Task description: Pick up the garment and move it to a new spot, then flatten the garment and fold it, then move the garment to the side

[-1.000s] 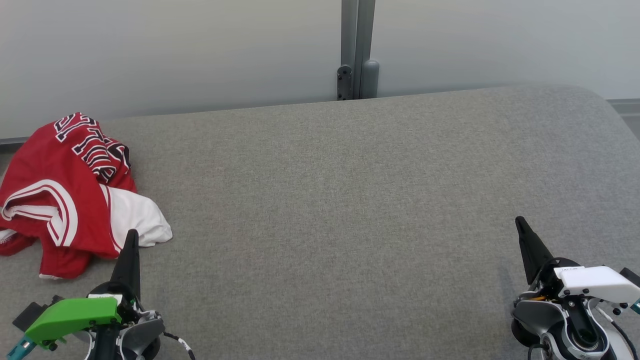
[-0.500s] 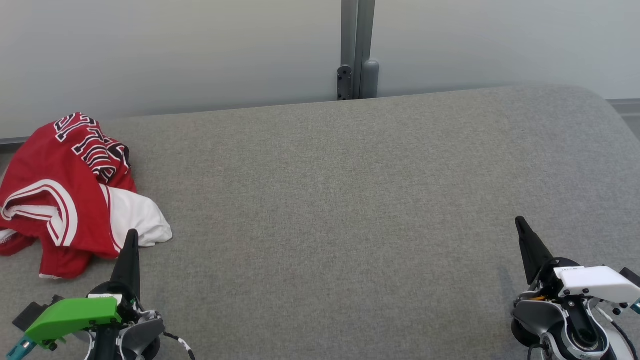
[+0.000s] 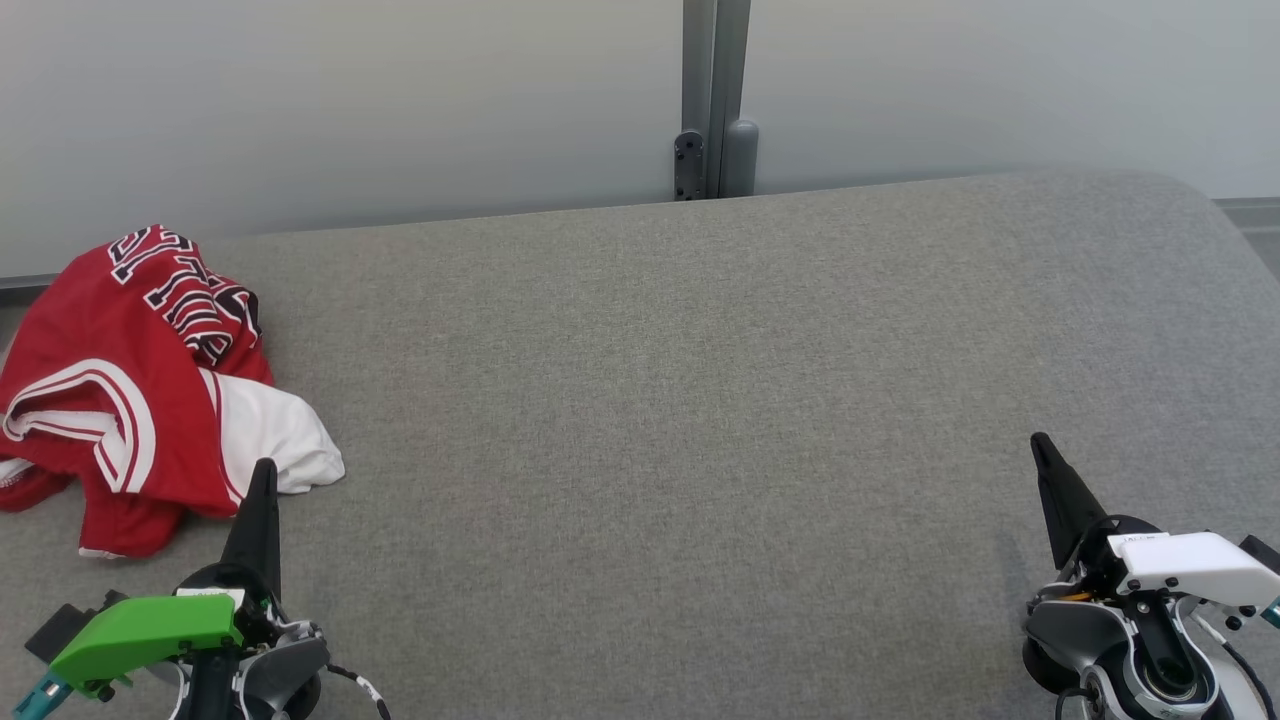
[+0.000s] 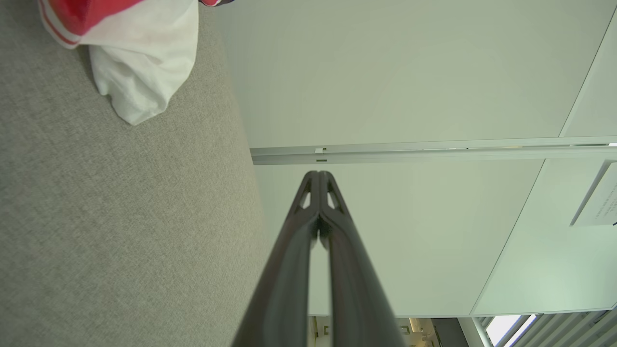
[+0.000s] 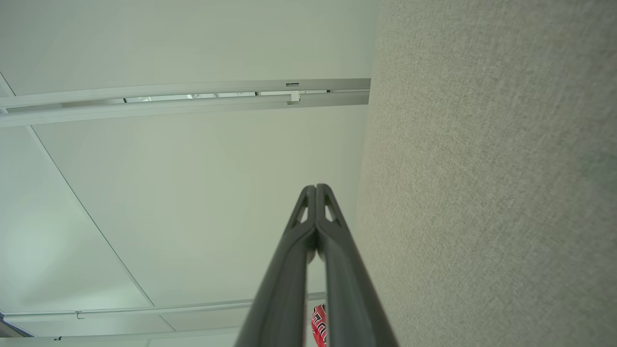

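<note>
Head view puts the garment (image 3: 130,390) at the far left of the grey fabric surface (image 3: 700,400), crumpled in a loose heap near the back edge. It is a red jersey with white-and-red striped trim along one curved opening. Black lettering outlined in white runs across the upper fold (too creased to read), and a white part spills out at the heap's lower right. Nothing grips it.

The left gripper (image 3: 264,472) sits at the lower left under a green cover (image 3: 150,630). Its dark fingers are pressed together into one narrow point aimed up the view, the tip just beside the white part. In the left wrist view the left gripper (image 4: 318,174) has both fingers meeting at the tips, and the garment (image 4: 140,72) lies off to the upper left, with bare grey fabric between them.

The right gripper (image 3: 1040,445) rests at the lower right under a white cover (image 3: 1190,565), well apart from the jersey. Its fingers are likewise closed to a point, leaning slightly left. In the right wrist view the right gripper (image 5: 316,187) is closed on nothing, and a sliver of the garment (image 5: 319,327) shows red between the finger bases.

The surface is plain woven grey, rounded at its far right corner. Behind it stands a pale wall (image 3: 350,100) split by a grey post (image 3: 715,100).
</note>
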Controlling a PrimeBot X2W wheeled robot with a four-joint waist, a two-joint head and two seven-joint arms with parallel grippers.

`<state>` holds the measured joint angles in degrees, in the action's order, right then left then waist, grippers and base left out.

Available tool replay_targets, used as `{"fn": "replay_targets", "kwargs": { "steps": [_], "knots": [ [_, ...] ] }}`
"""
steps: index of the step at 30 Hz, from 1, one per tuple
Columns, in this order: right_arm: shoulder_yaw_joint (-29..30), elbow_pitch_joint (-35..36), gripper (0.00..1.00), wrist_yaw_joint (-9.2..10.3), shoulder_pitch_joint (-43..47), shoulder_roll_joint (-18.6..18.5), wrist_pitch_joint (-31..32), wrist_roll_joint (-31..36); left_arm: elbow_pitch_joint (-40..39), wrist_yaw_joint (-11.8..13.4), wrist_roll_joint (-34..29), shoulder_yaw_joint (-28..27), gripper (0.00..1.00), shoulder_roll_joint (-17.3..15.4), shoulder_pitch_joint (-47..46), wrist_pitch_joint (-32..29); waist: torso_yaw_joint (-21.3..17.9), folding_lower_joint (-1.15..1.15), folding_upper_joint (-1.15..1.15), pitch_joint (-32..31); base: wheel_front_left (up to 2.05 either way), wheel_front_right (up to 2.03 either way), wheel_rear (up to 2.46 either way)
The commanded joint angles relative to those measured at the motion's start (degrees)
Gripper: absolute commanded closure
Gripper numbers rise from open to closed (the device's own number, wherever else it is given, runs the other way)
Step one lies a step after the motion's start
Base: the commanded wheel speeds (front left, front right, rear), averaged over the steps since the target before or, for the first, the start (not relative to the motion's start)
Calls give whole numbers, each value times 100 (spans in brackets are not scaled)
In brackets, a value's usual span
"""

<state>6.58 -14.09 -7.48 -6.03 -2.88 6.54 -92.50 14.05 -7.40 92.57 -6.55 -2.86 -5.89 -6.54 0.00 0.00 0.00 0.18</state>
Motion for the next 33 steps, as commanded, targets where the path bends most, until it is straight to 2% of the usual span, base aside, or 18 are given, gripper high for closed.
{"fn": "replay_targets", "kwargs": {
  "steps": [1, 10, 11, 15, 24, 33],
  "knots": [
    [0, 19, 100, -2, -34, -2, 10, 19, 3, -32, -31, -4, 100, -5, -78, -12, 0, 0, 0, 0, 0, 0, 0],
    [0, 19, 100, -2, -34, -2, 10, 19, 3, -32, -31, -4, 100, -5, -78, -12, 0, 0, 0, 0, 0, 0, 0],
    [0, 0, 0, 0, 0, 0, 0, 0, 0, 0, 0, 0, 0, 0, 0, 0, 0, 0, 0, 0, 0, 0, 0],
    [-24, -170, 0, 1, 126, 48, -15, 2, 166, 10, -2, 18, 0, 43, 131, 15, 0, 0, 0, 0, 0, 0, 0],
    [-222, -125, 0, 1, 135, 41, -277, 142, 7, 7, -149, 164, 0, 36, 208, 276, 0, 0, 0, 6, 0, 0, 0],
    [-296, -6, 0, 0, 119, 33, -512, 627, -212, 74, -662, 268, 0, 29, 214, 512, 1, 0, 0, 9, 0, 0, 0]
  ]
}}
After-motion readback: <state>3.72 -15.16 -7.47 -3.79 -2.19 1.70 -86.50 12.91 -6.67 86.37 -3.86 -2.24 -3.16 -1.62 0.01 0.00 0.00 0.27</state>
